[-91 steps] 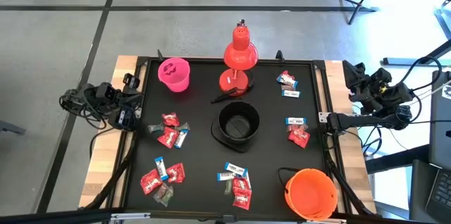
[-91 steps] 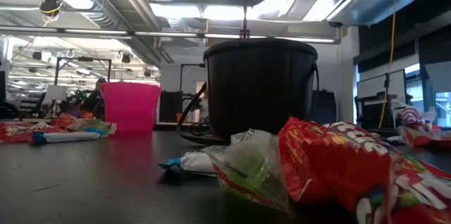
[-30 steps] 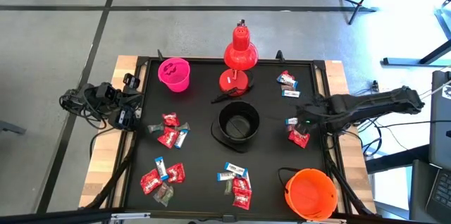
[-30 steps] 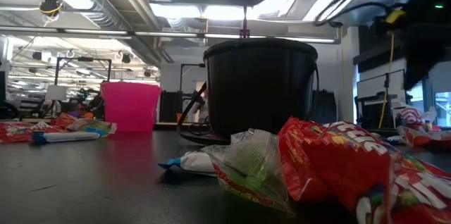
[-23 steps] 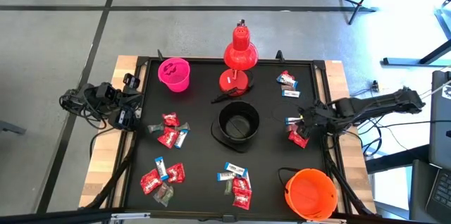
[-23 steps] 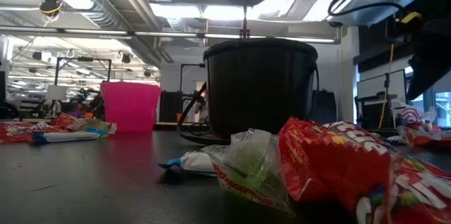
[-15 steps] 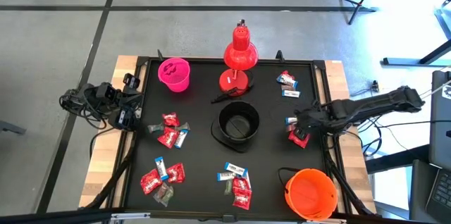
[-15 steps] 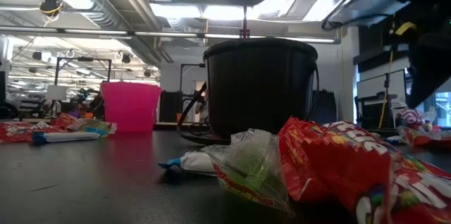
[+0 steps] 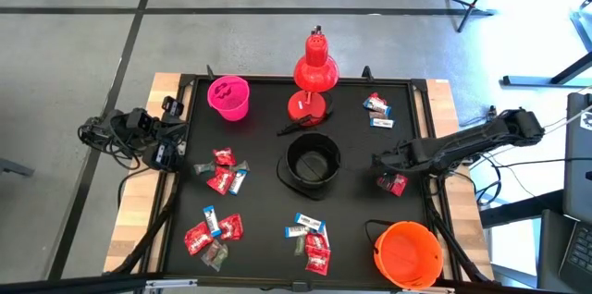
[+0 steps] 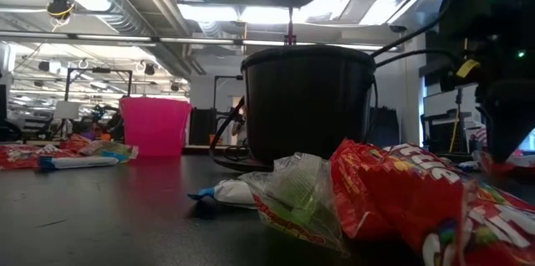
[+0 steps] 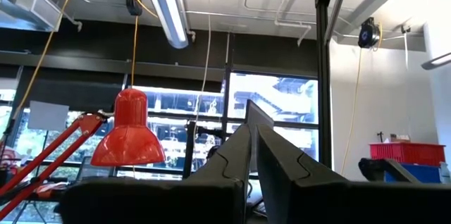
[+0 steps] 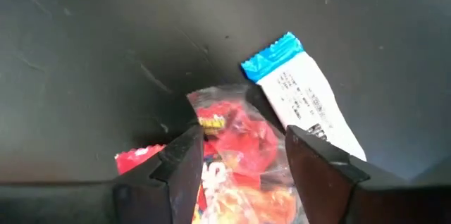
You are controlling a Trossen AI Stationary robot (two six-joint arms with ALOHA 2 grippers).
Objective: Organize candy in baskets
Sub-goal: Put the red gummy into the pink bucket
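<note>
Shiny red wrapper fills the low centre of the right wrist view: a red candy (image 12: pixel 236 139) lies flat on the black bench (image 9: pixel 259 146), straddled by the right end effector (image 12: pixel 243 160), whose fingers stand spread on either side and are not yet closed on it. A white-and-blue candy (image 12: pixel 299 94) lies just beside it, touching or nearly touching the far finger.

High view: the right end effector (image 9: pixel 387 166) sits right of centre over the small pile (image 9: pixel 392 181) at the bench's right side, between the black basket (image 9: pixel 313 163) at centre and the bench's right edge. The orange basket (image 9: pixel 407 252) is at lower right, near this pile. The pink basket (image 9: pixel 228 96) is at upper left, well apart.

Other candy lies in loose clusters at lower left (image 9: pixel 213 231), lower centre (image 9: pixel 310 238), left of centre (image 9: pixel 224 172) and upper right (image 9: pixel 376 109). A red desk lamp (image 9: pixel 314 72) stands behind the black basket.

Left arm (image 9: pixel 148 137) is parked at the bench's left edge, its end effector (image 11: pixel 252 160) pressed shut and holding nothing.

Judgement: step in hand is the first pick from the right pile; no candy is visible in the black or orange basket. Next move calls for closing on the red piece alone, without catching the white-and-blue one, then lifting to a basket.
</note>
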